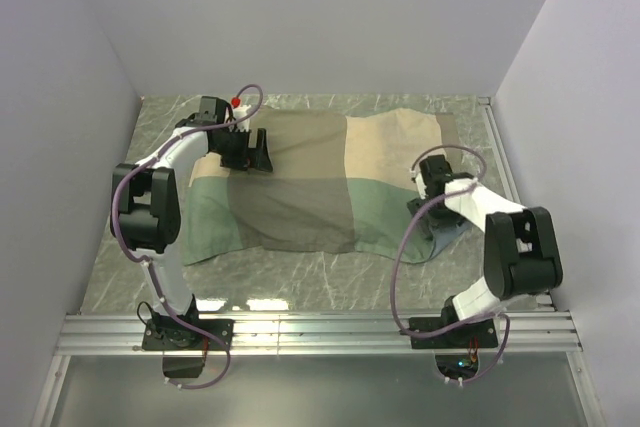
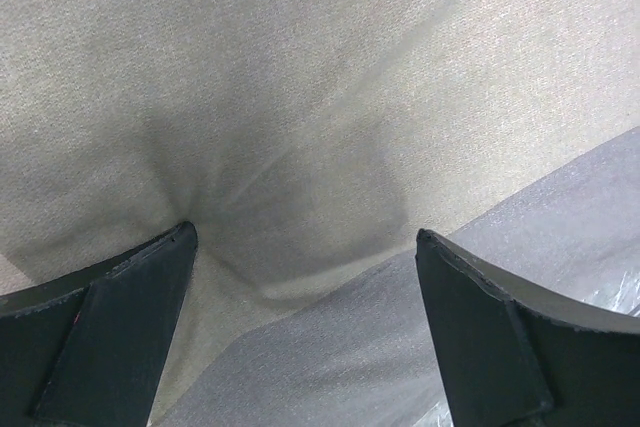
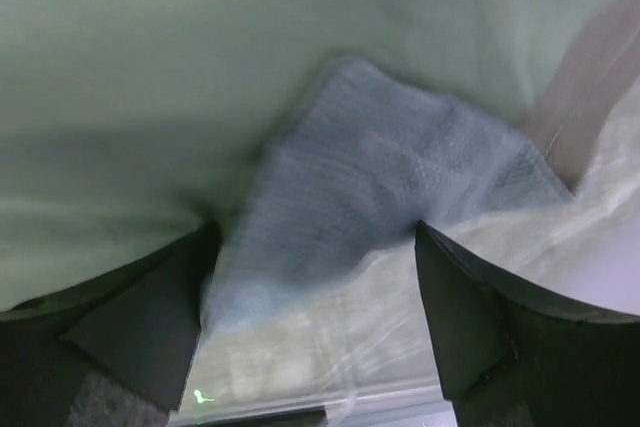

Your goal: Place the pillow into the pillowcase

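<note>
The pillowcase (image 1: 320,182) lies spread on the marble table, its beige, brown and green blocks face up. No cream foam of the pillow shows in any view. My left gripper (image 1: 250,152) is open over the case's far left end; in the left wrist view (image 2: 305,232) brown-beige fabric (image 2: 300,77) and a blue-grey layer (image 2: 400,327) lie between its fingers. My right gripper (image 1: 432,217) is open at the case's right edge; the right wrist view (image 3: 315,230) shows green fabric (image 3: 150,67) and a blue-grey flap (image 3: 380,177) over the table.
A small red object (image 1: 237,102) sits by the left arm at the back. Grey walls close in the left, back and right. A metal rail (image 1: 320,332) runs along the near edge; another rail (image 1: 497,157) runs down the right side.
</note>
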Controlling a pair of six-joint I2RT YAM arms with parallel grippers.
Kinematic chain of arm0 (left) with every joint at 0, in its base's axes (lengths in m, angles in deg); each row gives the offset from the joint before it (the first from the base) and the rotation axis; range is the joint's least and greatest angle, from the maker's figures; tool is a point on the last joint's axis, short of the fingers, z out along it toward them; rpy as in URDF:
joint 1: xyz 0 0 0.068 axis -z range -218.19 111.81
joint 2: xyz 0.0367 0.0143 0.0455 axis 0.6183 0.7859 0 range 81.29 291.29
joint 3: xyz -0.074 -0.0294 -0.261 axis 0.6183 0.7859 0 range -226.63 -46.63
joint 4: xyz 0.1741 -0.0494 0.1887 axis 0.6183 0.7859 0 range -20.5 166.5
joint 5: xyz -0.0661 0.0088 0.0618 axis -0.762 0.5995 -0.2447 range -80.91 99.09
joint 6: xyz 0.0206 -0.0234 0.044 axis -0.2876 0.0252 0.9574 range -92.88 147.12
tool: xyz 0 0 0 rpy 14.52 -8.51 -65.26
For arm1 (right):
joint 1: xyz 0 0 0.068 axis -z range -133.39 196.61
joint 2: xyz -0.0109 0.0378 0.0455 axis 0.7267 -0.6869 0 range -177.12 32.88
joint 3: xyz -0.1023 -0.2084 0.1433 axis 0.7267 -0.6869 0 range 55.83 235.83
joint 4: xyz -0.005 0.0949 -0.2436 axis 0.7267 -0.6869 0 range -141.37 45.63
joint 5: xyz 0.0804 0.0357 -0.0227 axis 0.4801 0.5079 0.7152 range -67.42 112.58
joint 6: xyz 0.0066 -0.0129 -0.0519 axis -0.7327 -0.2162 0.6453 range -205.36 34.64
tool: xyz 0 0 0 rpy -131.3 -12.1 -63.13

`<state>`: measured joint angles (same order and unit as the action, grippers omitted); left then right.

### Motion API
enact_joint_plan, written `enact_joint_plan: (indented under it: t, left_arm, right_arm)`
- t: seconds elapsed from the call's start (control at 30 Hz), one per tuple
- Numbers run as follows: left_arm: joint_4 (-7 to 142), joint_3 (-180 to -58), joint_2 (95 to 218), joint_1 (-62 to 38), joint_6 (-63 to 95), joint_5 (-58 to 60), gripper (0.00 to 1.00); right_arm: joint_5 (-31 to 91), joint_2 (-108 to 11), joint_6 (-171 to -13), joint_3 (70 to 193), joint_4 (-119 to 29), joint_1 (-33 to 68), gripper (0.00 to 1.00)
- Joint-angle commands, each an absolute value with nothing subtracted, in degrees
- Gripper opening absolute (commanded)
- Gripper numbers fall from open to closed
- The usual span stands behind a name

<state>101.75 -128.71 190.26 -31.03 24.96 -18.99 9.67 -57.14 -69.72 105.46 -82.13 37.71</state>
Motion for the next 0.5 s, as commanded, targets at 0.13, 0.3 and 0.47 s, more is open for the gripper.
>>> enact_joint_plan:
  t: [0.13, 0.3, 0.47]
  left_arm:
    - [102.9, -126.87, 188.61, -32.74, 26.5, -17.8, 0.99]
    - [103.08, -127.13, 188.51, -33.18, 26.5, -17.63, 0.99]
    - [103.17, -127.49, 188.52, -33.36, 26.5, -18.07, 0.99]
  right_arm:
    - [1.4, -40.66, -56.64, 95.48, -81.71, 54.32, 0.85]
    - [-0.45, -24.89, -39.78, 90.38, -84.1, 69.51, 0.87]
    - [4.01, -21.35, -37.8, 93.7, -86.63, 74.47, 0.91]
